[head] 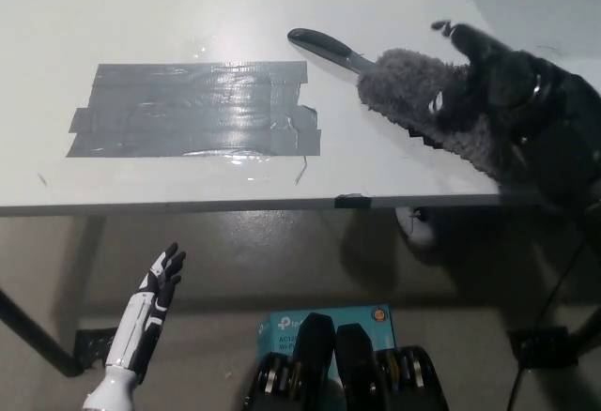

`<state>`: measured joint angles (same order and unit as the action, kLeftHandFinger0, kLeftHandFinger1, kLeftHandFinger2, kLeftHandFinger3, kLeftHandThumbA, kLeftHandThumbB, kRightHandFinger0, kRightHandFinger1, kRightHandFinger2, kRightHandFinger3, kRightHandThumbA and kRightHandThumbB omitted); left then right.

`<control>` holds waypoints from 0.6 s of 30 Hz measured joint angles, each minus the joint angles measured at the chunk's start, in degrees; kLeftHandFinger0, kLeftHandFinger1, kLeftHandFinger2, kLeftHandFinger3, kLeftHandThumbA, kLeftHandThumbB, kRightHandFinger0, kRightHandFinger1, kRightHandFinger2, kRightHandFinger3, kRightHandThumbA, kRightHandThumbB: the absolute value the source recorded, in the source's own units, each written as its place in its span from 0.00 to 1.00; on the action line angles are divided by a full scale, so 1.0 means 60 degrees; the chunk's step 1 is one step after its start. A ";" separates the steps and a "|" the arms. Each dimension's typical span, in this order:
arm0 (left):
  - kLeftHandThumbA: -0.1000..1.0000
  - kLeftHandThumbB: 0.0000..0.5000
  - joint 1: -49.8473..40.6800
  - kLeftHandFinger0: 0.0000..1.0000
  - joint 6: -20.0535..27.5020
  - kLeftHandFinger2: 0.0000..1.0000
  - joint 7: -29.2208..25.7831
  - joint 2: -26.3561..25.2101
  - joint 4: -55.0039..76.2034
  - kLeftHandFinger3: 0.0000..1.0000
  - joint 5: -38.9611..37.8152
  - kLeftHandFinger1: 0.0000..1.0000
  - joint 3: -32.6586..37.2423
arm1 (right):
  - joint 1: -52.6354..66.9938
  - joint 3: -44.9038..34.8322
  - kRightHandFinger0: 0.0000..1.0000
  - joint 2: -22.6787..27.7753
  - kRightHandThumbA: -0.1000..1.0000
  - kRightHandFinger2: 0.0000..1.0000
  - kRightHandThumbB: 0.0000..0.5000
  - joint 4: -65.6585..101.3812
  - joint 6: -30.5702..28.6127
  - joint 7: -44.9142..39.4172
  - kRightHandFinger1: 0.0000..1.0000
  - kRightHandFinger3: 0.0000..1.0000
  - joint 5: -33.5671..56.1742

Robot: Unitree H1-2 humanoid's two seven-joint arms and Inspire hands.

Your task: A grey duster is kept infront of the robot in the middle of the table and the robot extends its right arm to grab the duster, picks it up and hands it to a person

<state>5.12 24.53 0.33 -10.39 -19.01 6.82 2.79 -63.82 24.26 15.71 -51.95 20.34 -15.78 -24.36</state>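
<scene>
Just one view here, a head cam looking steeply down at the white table top [188, 7] and its near edge, with the brownish floor [235, 270] below. Fairly close, nothing else to overlap with.

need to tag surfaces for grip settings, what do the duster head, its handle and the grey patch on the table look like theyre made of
Duster head: fluffy grey fibre, probably microfibre or chenille; shaggy matte pile. Handle: likely hard plastic; smooth, dark, slight sheen. Grey patch: overlapping strips of duct tape, glossy with wrinkles and glare. The right hand hovers over the head.
</scene>
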 measured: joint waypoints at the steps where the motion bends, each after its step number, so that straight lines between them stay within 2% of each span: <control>1: 1.00 0.75 0.0000 1.00 0.0000 1.00 -0.0002 -0.0001 -0.0001 1.00 0.0025 1.00 -0.0001 | -0.0013 -0.0010 1.00 -0.0086 1.00 1.00 1.00 -0.0250 -0.0012 -0.0029 1.00 1.00 0.0022; 3: 1.00 0.78 0.0002 1.00 -0.0001 1.00 -0.0002 0.0000 0.0001 1.00 0.0056 1.00 -0.0001 | -0.0043 -0.0030 1.00 -0.0314 1.00 1.00 0.98 -0.1000 -0.0046 -0.0062 1.00 1.00 0.0047; 8: 1.00 0.74 -0.0004 1.00 -0.0002 1.00 -0.0005 0.0000 -0.0003 1.00 0.0133 1.00 -0.0014 | -0.0326 -0.0034 1.00 -0.0430 1.00 1.00 1.00 -0.2257 -0.0247 0.0068 1.00 1.00 0.0028; 13: 1.00 0.77 -0.0009 1.00 -0.0003 1.00 -0.0006 0.0000 -0.0004 1.00 0.0173 1.00 -0.0022 | -0.0611 -0.0009 1.00 -0.0488 1.00 1.00 1.00 -0.3182 -0.0608 0.0268 1.00 1.00 0.0022; 18: 1.00 0.75 -0.0007 1.00 -0.0001 1.00 -0.0016 0.0000 -0.0012 1.00 0.0223 1.00 -0.0049 | -0.0674 0.0081 1.00 -0.0491 1.00 1.00 0.98 -0.3626 -0.0907 0.0482 1.00 1.00 -0.0051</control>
<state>5.08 24.53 0.23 -10.39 -19.08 8.15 2.50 -67.87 24.75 12.77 -73.71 14.90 -12.89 -24.67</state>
